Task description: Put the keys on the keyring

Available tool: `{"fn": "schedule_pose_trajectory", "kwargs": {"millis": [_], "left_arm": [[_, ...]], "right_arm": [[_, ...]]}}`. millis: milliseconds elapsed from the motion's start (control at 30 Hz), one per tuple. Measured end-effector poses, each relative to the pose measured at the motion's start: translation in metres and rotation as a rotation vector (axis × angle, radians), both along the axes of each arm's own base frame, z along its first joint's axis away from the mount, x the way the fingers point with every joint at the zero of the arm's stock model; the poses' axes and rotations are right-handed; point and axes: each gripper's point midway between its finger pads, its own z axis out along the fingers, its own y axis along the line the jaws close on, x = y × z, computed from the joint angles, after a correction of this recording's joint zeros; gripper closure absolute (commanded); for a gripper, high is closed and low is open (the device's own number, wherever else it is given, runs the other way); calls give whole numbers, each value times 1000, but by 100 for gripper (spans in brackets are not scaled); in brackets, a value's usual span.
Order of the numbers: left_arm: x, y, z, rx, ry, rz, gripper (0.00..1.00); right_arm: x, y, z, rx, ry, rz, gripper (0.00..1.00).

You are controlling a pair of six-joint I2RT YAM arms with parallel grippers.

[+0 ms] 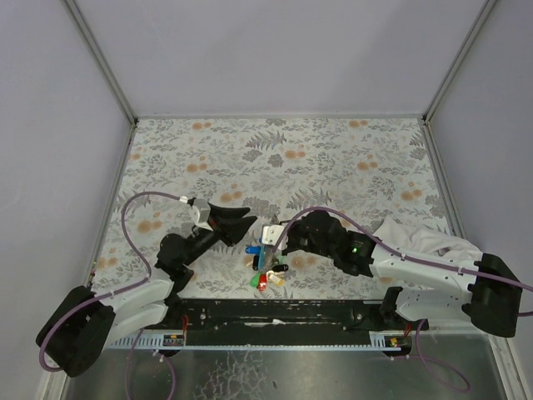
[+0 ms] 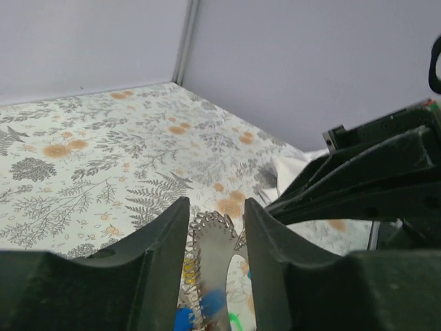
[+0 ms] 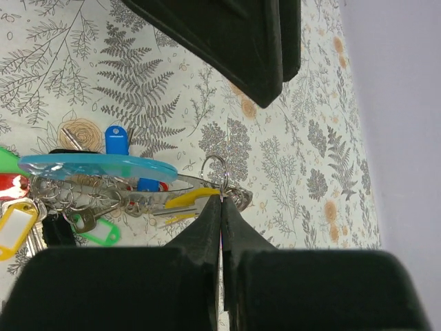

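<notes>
Right claw [image 3: 222, 201]: shut, pinching ring [image 3: 204, 167] at the tips.
Left claw [image 2: 216, 207]: narrowly apart, empty, near the bunch.
Keys [image 1: 266, 268]: bunched and hanging from ring.
Advice: hold ring steady; take yellow key [image 3: 185, 200] by head, feed slowly.

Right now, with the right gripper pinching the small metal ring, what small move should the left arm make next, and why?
Probably ease the left gripper toward the yellow-headed metal key and close on it. The right gripper is shut on the thin metal keyring, presenting it, while the left fingers stand apart, empty, short of the key bunch.
</notes>
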Motion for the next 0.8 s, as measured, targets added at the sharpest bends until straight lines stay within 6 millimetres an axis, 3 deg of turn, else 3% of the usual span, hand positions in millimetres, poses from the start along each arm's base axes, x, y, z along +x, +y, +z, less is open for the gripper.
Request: {"fn": "schedule_pose_trajectory", "kwargs": {"millis": [233,567,800], "left_arm": [[-8,-17,-3,224,-152,-135,55],[-14,-32,-28,406,-218,-295,53],[-11,-43,-33,443,-225,-365,68]], "right_arm": [[0,-1,2,-33,-7,11,100],[-1,0,3,-53,-3,24,100],[-1,1,1,-57,0,26,100]]}}
